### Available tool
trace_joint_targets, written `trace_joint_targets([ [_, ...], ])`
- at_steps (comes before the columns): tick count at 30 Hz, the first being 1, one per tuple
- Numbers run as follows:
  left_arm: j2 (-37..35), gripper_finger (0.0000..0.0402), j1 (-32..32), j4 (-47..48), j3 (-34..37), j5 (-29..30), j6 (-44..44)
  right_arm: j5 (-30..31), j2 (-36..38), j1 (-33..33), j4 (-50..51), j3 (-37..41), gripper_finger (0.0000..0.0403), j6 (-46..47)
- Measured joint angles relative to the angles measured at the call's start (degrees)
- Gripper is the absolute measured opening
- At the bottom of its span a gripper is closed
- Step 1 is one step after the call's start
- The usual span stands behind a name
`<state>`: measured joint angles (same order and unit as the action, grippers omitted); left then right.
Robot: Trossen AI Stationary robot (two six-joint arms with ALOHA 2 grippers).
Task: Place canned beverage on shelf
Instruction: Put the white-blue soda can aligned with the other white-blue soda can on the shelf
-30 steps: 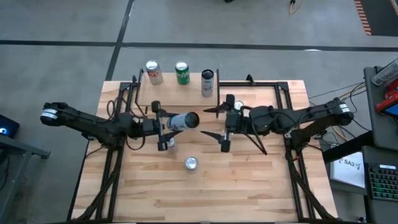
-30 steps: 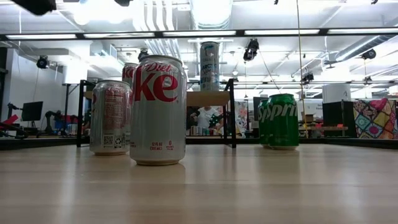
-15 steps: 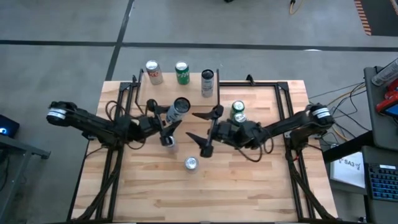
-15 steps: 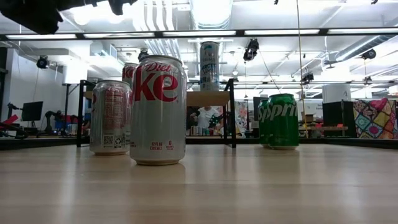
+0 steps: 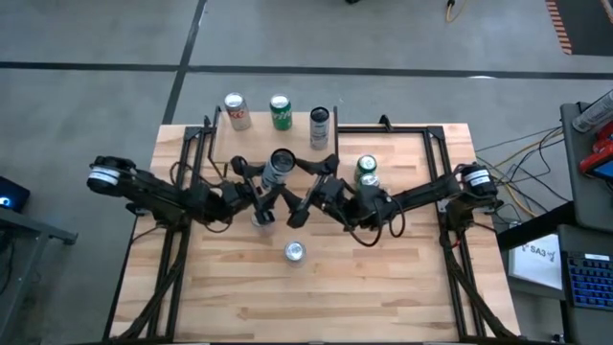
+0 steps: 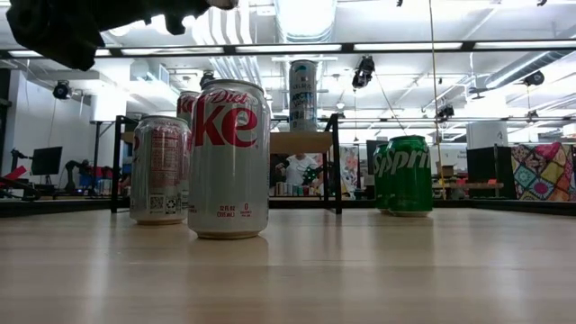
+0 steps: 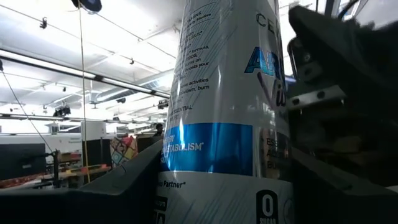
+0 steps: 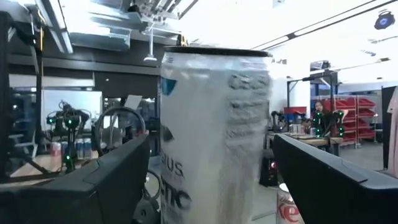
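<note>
The can (image 5: 280, 168), gripped by the left tool (image 5: 271, 184), has been tilted upright; the right tool (image 5: 308, 188), open and empty, has been brought alongside for a handover.

A white Diet Coke can (image 6: 229, 159) is seen standing upright on the wooden counter (image 6: 360, 270), with a second silver can (image 6: 159, 169) just beside it at nine o'clock and partly overlapped by it, and a third can's top showing behind them. A green Sprite can (image 6: 409, 175) is set well apart at three o'clock. Farther back, a tall pale can (image 6: 303, 95) is seen upright on the shelf (image 6: 297, 142), and a dark arm part (image 6: 63, 27) is visible at eleven o'clock.
</note>
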<state>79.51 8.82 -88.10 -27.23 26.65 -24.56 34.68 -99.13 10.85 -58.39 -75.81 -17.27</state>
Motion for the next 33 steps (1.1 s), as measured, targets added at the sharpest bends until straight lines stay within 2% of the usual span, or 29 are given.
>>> trace_joint_targets([
  [6,2.6,0.0246,0.0,-1.2,-1.4,-0.1,0.3,-0.3,-0.1,-1.0,3.8,-1.9,0.0327,0.8],
  [14,5.3,0.0246,0.0,-1.2,-3.1,-0.2,1.3,-0.6,-0.3,-1.4,4.1,-2.0,0.0325,1.1],
  [17,5.5,0.0253,0.0,-0.9,-3.2,-0.1,1.3,-0.6,-0.3,-1.5,4.3,-2.0,0.0302,1.6],
  [21,5.4,0.0271,0.0,-0.9,-3.2,-0.2,1.2,-0.4,-0.3,-1.4,4.5,-2.0,0.0234,1.6],
  [33,5.2,0.0302,1.4,0.4,-3.2,-0.6,-0.4,0.4,0.5,-1.4,10.4,-3.2,0.0233,1.1],
])
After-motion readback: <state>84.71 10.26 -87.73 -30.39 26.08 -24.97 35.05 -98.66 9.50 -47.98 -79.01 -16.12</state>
